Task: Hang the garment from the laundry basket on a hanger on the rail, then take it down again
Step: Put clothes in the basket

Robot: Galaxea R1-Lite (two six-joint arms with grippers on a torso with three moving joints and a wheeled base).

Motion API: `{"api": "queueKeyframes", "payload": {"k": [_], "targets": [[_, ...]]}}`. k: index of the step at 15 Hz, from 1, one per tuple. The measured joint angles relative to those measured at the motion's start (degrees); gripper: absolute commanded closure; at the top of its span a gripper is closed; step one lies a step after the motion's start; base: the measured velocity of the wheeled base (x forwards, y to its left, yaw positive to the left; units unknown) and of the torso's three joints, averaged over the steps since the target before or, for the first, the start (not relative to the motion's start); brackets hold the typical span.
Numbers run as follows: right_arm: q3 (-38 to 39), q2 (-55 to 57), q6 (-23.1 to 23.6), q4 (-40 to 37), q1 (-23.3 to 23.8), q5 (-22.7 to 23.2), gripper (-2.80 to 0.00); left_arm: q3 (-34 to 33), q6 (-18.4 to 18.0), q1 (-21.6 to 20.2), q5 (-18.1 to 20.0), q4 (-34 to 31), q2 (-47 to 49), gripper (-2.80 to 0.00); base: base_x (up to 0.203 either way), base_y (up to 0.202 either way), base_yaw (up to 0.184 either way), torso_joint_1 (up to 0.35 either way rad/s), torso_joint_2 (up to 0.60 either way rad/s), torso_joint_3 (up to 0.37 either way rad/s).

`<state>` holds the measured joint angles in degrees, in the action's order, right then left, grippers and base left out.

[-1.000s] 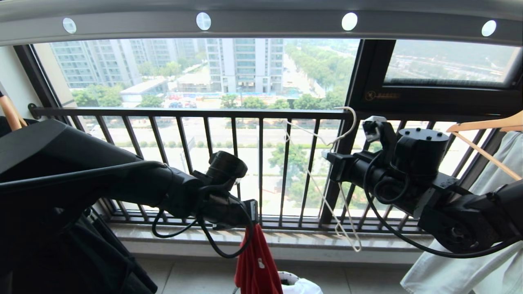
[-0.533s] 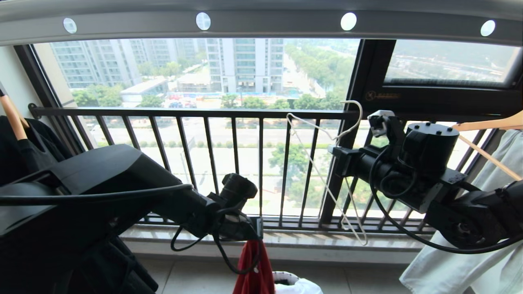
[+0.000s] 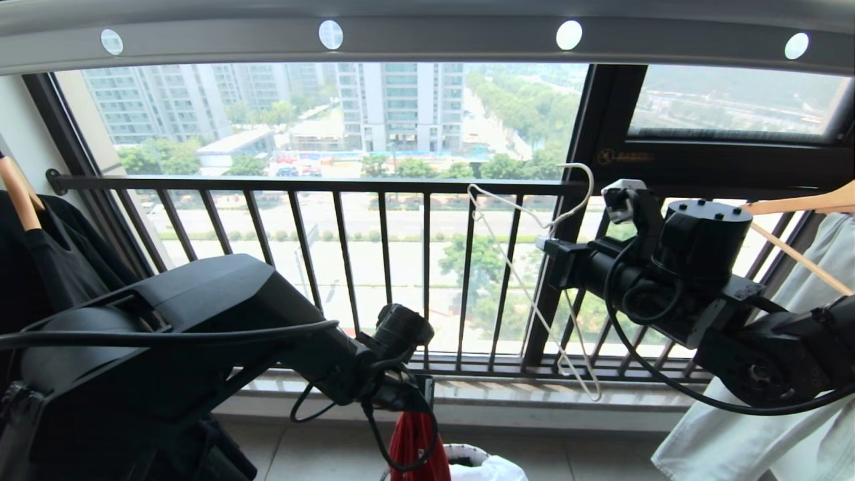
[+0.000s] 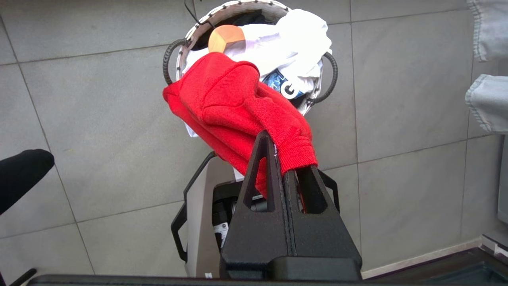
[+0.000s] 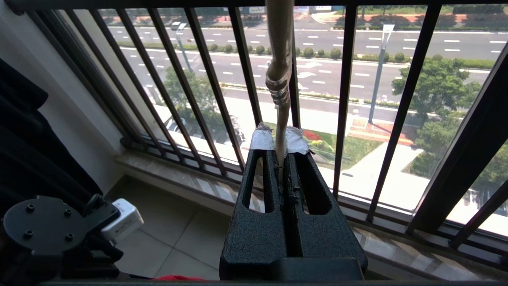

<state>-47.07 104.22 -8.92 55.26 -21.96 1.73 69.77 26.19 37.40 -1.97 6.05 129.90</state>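
Observation:
The red garment [image 4: 234, 107] hangs bunched from my left gripper [image 4: 283, 159], which is shut on a fold of it just above the laundry basket [image 4: 238, 6]. In the head view the left gripper [image 3: 421, 397] is low at the centre, the garment [image 3: 414, 451] dangles beneath it, and the basket [image 3: 467, 455] shows at the bottom edge. My right gripper [image 5: 281, 141] is shut on the neck of the whitish wire hanger [image 5: 279, 71]. It holds the hanger [image 3: 534, 294] upright in front of the window, its hook just above the rail [image 3: 427, 37].
A dark railing [image 3: 307, 184] with vertical bars runs across the window. A wooden hanger [image 3: 795, 204] carrying a pale garment [image 3: 755, 427] hangs at the right. A black garment [image 3: 40, 260] hangs at the left. White cloth [image 4: 293, 43] fills the basket.
My left arm has sunk, carrying the red garment lower towards the basket. The right gripper and the hanger shifted slightly up and to the right early on, then kept still.

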Motion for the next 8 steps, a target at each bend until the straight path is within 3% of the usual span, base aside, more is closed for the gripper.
{"api": "queueKeyframes", "payload": {"k": [2,3,8], "targets": [[0.0,-0.04,0.01,0.01,0.0,-0.01,0.0,0.06,-0.01,0.34,-0.59,0.17,0.04,0.0,0.0,0.0,0.0,0.0,0.0,0.0],[0.0,-0.04,0.0,0.02,0.0,0.0,0.0,0.21,0.0,0.62,-0.99,0.23,0.06,-2.8,0.0,0.0,0.0,0.0,0.0,0.0],[0.0,-0.24,0.0,0.05,0.0,0.0,0.0,0.52,0.05,1.51,-1.22,0.28,-0.02,-2.8,0.0,0.0,0.0,0.0,0.0,0.0]]}}
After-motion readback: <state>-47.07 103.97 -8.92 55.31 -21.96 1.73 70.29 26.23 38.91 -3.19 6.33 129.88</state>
